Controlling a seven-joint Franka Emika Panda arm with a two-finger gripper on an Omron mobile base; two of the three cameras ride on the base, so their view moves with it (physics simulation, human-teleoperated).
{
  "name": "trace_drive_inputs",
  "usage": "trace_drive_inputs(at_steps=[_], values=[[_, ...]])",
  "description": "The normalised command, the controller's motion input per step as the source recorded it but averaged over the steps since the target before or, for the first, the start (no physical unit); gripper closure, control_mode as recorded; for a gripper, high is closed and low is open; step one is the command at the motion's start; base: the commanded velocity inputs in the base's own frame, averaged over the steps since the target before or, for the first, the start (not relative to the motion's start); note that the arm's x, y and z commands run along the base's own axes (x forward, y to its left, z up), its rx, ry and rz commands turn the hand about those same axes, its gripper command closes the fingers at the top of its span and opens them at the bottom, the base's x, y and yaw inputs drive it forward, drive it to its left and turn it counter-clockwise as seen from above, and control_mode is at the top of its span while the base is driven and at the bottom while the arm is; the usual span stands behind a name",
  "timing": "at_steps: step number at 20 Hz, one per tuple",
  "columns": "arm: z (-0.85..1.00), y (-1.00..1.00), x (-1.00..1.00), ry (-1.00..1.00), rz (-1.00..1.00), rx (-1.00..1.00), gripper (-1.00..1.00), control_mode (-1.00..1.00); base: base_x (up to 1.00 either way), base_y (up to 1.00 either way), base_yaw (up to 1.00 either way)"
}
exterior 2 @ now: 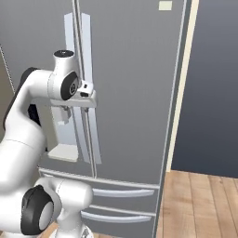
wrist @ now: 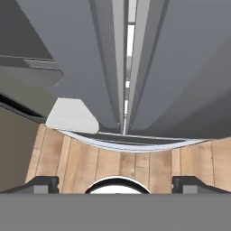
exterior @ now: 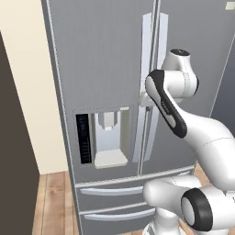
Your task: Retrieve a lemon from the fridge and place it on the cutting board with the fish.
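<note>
The fridge (exterior: 101,69) (exterior 2: 135,93) (wrist: 180,67) is tall, grey stainless steel, and both its upper doors are shut. Its two long vertical handles (exterior: 147,50) (exterior 2: 86,42) flank the centre seam. My gripper (exterior: 145,99) (exterior 2: 88,99) (wrist: 115,185) hangs right in front of those handles at mid height, pointing down along the door fronts. It is open, its fingertips (wrist: 43,184) wide apart with nothing between them. The lemon, the cutting board and the fish are out of view.
A water dispenser panel (exterior: 108,137) sits in the left door. Two drawers (exterior: 110,190) (exterior 2: 121,191) lie below the doors. A cream wall (exterior: 27,92) and a dark panel (exterior: 13,160) stand to the left, a dark surface (exterior 2: 214,93) to the right, above the wooden floor (exterior 2: 200,200).
</note>
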Motion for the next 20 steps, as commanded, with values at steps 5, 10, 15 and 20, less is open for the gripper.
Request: trace_drive_inputs(at_steps=[5,10,15,20], values=[[-0.01,-0.17,0.00,0.00,0.00,0.00,-1.00,-1.00,-0.04,-0.02,0.00],[-0.01,-0.26,0.10,-0.01,0.03,0.00,-1.00,-1.00,0.00,0.00,0.00],[-0.16,-0.09,0.24,-0.03,0.05,-0.02,-1.00,-1.00,0.00,0.00,0.00],[-0.10,-0.05,0.45,-0.10,0.09,-0.01,-1.00,-1.00,0.00,0.00,0.00]])
